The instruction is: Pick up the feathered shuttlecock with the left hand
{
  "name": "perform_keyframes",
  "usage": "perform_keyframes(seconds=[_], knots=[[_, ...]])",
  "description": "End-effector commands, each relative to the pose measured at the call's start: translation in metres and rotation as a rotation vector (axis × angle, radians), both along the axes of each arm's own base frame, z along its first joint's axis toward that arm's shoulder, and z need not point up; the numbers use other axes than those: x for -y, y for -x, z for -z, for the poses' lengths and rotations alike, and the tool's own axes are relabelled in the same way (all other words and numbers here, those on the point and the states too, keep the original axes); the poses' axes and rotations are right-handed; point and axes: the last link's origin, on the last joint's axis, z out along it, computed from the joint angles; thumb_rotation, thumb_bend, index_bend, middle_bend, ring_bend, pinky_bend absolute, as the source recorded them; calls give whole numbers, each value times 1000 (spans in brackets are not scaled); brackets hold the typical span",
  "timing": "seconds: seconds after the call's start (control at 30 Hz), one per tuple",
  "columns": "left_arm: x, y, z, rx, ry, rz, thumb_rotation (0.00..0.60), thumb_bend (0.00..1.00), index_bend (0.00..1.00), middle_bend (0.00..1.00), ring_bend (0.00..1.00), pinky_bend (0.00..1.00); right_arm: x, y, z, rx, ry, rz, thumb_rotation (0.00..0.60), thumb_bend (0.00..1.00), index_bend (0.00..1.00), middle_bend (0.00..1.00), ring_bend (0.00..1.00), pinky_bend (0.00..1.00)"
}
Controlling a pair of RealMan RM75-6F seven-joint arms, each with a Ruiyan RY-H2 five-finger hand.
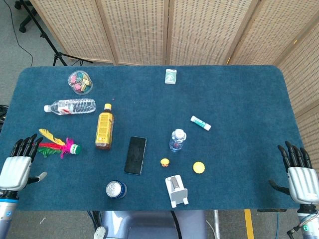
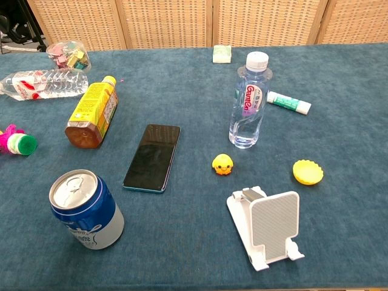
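The feathered shuttlecock [image 1: 57, 144] lies on its side on the blue table at the left, with yellow, red, pink and green feathers and a green-and-white base. In the chest view only its base and some pink feathers [image 2: 17, 142] show at the left edge. My left hand [image 1: 20, 162] is held above the table's left front edge, a little left of and below the shuttlecock, fingers spread and holding nothing. My right hand [image 1: 299, 172] is held above the right front corner, fingers apart, also holding nothing. Neither hand shows in the chest view.
Near the shuttlecock lie an amber drink bottle [image 1: 103, 128] and a clear water bottle [image 1: 70, 106]. A clip jar [image 1: 79, 82], phone [image 1: 135, 155], blue can [image 1: 115, 189], small upright bottle [image 1: 177, 140], yellow duck [image 1: 165, 162], yellow cap [image 1: 199, 167], phone stand [image 1: 176, 190] and glue stick [image 1: 200, 122] are spread over the table.
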Motion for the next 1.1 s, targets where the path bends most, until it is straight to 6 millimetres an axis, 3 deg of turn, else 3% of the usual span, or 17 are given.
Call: perform_keyframes(seconds=[0.03,1.1], knots=[[0,0,0,0,1,0,600,0,43,0,0,0,-1,0,0,1,1,0,600,0,0,0,0,0],[-3,-2,-5,20,-2,-5,600,0,43,0,0,0,0,0,0,-2,2,5,600,0,0,0,0,0]])
